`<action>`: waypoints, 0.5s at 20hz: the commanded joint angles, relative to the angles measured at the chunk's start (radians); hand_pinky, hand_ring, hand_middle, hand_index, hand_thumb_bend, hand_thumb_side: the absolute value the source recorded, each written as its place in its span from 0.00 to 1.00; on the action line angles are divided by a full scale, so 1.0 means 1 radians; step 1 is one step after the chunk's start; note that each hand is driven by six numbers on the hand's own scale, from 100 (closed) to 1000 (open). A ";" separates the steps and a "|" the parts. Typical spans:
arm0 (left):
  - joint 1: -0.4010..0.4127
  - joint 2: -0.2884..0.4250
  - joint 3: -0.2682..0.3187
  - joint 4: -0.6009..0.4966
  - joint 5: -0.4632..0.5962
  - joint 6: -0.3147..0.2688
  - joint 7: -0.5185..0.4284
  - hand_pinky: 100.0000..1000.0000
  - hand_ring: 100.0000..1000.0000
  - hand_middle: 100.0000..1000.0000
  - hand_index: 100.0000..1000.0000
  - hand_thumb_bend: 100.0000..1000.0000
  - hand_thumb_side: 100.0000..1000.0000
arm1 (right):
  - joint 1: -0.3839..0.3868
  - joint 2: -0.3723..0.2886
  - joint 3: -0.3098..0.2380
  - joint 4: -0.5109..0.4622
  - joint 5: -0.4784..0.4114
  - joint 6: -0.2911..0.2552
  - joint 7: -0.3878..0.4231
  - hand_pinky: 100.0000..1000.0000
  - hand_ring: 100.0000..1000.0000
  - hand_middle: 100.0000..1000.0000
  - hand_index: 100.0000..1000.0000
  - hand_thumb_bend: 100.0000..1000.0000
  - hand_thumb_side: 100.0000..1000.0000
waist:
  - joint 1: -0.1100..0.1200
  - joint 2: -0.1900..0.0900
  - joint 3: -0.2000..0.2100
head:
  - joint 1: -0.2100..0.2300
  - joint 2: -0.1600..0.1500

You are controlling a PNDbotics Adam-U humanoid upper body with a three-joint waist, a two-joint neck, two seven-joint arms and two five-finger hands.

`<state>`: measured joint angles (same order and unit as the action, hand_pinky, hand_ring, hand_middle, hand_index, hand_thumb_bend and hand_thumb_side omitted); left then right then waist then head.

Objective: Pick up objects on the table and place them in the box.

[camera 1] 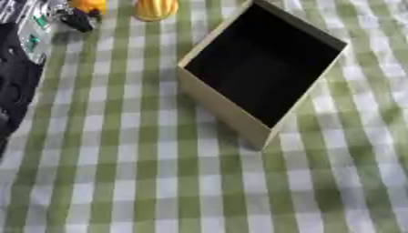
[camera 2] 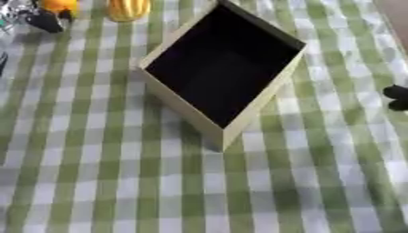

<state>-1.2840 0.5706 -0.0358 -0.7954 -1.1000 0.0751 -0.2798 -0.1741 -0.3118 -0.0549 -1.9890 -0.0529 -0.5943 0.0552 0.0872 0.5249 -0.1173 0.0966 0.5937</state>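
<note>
Two yellow-orange objects at the upper left of the frame: an orange object [camera 1: 86, 5] and a ribbed yellow object [camera 1: 155, 9] just beside it, both outside the box [camera 1: 231, 116] and apart from its near wall. Box open-topped, dark inside, seemingly empty, set askew at upper centre. Left hand [camera 1: 76, 19] at the orange object, touching or closing on it; grip not discernible. Right hand [camera 2: 397, 98] idle at the right edge; finger state not discernible. Placement judged not yet begun.
</note>
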 commanded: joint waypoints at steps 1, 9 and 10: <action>-0.007 0.034 -0.026 -0.076 0.010 -0.033 -0.007 0.59 0.64 0.56 0.74 0.02 0.00 | 0.004 -0.012 -0.008 -0.011 -0.003 -0.001 -0.007 0.85 0.75 0.57 0.75 0.00 0.50 | -0.008 -0.043 0.007 | -0.009 0.009; 0.083 0.095 -0.132 -0.363 0.135 -0.110 -0.069 0.59 0.64 0.57 0.74 0.03 0.00 | 0.022 -0.028 -0.015 -0.011 -0.024 -0.005 -0.014 0.85 0.75 0.57 0.75 0.00 0.50 | -0.025 -0.089 0.044 | -0.037 0.035; 0.102 0.104 -0.147 -0.414 0.162 -0.116 -0.078 0.59 0.64 0.57 0.74 0.03 0.00 | 0.024 -0.029 -0.016 -0.011 -0.027 -0.006 -0.015 0.85 0.75 0.57 0.75 0.00 0.50 | -0.028 -0.095 0.049 | -0.040 0.036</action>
<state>-1.1684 0.6274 -0.1706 -1.1438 -0.9662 -0.0318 -0.3484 -0.1481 -0.3171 -0.0617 -1.9890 -0.0705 -0.5980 0.0435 0.0631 0.4580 -0.0676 0.0616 0.6246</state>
